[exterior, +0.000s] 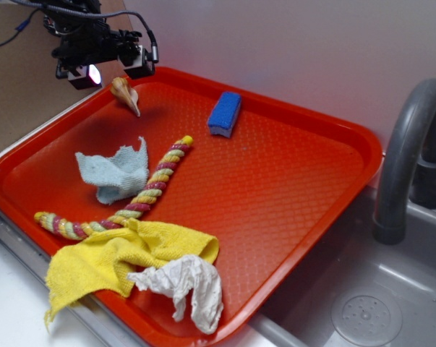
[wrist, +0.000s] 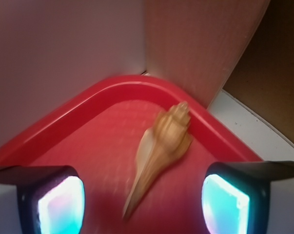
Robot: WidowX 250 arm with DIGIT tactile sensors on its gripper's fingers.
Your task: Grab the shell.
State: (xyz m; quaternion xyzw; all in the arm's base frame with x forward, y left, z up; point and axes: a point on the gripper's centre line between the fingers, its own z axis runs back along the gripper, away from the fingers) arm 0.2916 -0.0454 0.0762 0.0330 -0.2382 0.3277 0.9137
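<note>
The shell [exterior: 125, 94] is a tan-and-cream spiral conch lying in the far left corner of the red tray [exterior: 290, 188], its pale point toward the tray's middle. My gripper [exterior: 109, 72] hovers just above and behind it, jaws wide open and empty. In the wrist view the shell [wrist: 161, 146] lies between and beyond the two glowing finger pads [wrist: 61, 204], its whorled head near the tray's corner rim [wrist: 117, 87] and its tip reaching down between the pads. Nothing touches the shell.
On the tray lie a blue sponge [exterior: 224, 113], a light blue cloth [exterior: 116, 172], a braided rope toy [exterior: 142, 195], a yellow towel [exterior: 113, 260] and a white wrinkled rag [exterior: 189, 285]. A wall stands behind the tray. A grey faucet [exterior: 405, 152] and sink are at right.
</note>
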